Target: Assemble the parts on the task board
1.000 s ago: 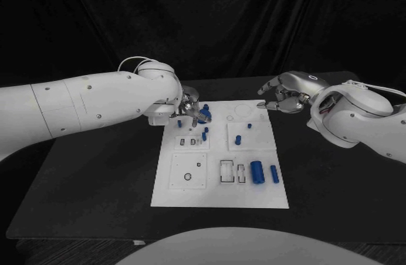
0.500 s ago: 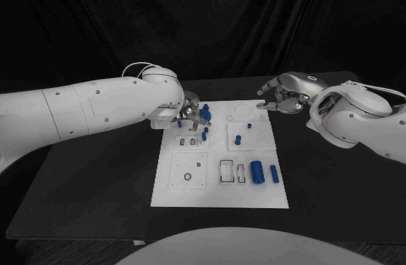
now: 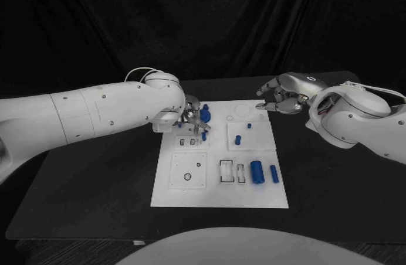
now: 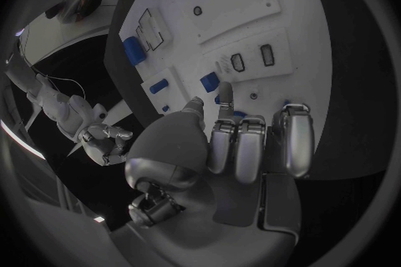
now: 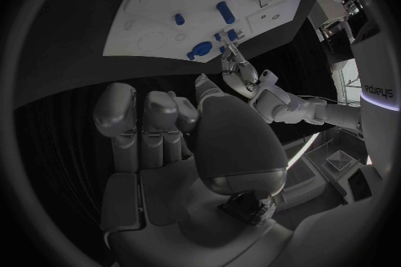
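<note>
Head view: the white task board (image 3: 222, 186) lies in the centre of the black worktop (image 3: 93, 189), its long side running from the upper middle toward the lower middle of the frame.

The left robot hand (image 3: 188, 118) enters from the left of the frame and hangs over the board's upper left corner, fingers pointing down among several small blue parts (image 3: 206, 109) standing there. Whether its fingertips pinch one of these parts cannot be told. In the left wrist view the left hand's fingers (image 4: 248, 147) lie side by side, extended toward the board, with blue parts (image 4: 209, 83) just beyond the fingertips.

The right robot hand (image 3: 281, 98) sits at the upper right of the head view, off the board's upper right corner and above the dark worktop. Its fingers are loosely curled and apart, and nothing is seen in them; the right wrist view shows the same hand (image 5: 180, 127) empty, palm toward the board.

Other parts on the board, head view: a short blue peg (image 3: 237, 140) right of centre in the upper half; a thick blue cylinder (image 3: 256, 172) and a thinner blue cylinder (image 3: 274, 173) side by side at the lower right, beside rectangular recesses (image 3: 227, 171).
</note>
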`<state>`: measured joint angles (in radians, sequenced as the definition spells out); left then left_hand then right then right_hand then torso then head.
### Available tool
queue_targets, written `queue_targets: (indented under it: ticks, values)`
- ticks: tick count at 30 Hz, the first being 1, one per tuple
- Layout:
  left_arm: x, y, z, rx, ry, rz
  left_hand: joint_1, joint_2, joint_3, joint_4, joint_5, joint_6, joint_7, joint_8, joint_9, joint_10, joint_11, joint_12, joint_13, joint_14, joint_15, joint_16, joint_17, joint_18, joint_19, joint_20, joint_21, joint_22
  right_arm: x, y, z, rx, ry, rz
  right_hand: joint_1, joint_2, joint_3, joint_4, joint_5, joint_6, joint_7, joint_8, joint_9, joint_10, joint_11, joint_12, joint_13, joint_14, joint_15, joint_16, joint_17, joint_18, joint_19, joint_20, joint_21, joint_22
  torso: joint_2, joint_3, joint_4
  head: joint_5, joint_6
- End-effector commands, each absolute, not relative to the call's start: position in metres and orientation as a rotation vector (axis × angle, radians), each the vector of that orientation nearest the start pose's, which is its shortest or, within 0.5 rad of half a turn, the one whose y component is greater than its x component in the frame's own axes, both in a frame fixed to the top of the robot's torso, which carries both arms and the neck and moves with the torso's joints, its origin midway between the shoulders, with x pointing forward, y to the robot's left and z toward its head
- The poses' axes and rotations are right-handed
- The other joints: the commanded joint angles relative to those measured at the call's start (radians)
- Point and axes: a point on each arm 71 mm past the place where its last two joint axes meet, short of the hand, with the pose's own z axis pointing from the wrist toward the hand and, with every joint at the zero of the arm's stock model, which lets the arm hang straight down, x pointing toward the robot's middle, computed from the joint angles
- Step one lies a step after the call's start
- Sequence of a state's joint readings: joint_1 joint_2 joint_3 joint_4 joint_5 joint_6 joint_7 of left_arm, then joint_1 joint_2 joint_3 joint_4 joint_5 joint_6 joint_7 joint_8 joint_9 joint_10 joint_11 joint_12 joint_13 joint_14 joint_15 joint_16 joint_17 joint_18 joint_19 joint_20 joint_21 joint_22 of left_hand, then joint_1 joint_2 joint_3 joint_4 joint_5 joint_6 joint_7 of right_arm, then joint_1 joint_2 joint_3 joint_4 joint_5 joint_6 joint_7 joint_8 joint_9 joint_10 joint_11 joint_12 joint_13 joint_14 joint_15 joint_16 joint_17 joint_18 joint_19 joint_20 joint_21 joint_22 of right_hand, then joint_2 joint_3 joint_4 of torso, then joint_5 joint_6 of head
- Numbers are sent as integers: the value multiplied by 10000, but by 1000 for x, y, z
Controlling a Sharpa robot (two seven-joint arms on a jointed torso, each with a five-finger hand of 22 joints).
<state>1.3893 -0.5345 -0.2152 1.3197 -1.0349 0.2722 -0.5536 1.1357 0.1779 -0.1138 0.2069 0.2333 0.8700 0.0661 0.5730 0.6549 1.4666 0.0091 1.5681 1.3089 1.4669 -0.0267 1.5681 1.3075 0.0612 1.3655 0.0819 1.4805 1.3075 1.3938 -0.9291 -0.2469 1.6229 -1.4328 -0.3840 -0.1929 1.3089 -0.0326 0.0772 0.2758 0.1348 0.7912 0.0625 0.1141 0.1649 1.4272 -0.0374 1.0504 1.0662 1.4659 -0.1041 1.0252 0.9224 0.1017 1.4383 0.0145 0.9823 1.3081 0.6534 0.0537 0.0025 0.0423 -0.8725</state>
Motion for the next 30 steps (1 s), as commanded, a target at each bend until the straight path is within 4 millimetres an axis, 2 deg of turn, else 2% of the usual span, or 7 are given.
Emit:
queue_targets:
  ticks: [1, 21, 30]
  values:
    - [511, 121, -209, 1127, 24107, -3437, 105, -14, 106, -26, 49, -6, -22, -81, 24, 1042, -53, 27, 2619, 1039, -71, 27, 2633, -49, -59, -25, -40, 760, 474, -223, -161, -1634, 16411, 5324, 33, 92, -66, 9, 65, 66, -3, 63, -9, -85, 1, -34, -9, 173, 87, 39, 6, -62, -20, 34, 25, 1363, -4, 7, -10, -6, -2]
    - [507, 117, -214, 1312, 24250, -3683, 172, -86, 425, -268, 161, 75, -55, -245, 152, 1042, -81, 27, 2619, 1039, -93, 27, 2633, -43, -70, -44, -71, 761, 474, -222, -162, -1647, 16477, 5306, 37, 101, -71, 8, 73, 78, 4, 66, -15, -96, 5, -76, -51, 174, 89, 36, -1, -53, -31, 35, -30, 1351, -2, 17, 6, -21, -2]
    - [507, 117, -216, 1339, 24318, -3653, 194, -126, 573, -379, 198, 109, -69, -316, 206, 1042, -94, 27, 2619, 1039, -103, 27, 2633, -36, -96, -53, -96, 743, 474, -222, -163, -1683, 16506, 5325, 37, 106, -75, 9, 74, 85, 7, 68, -18, -99, 7, -88, -63, 174, 90, 40, 1, -53, -31, 35, -31, 1351, -2, 10, 0, -32, -2]
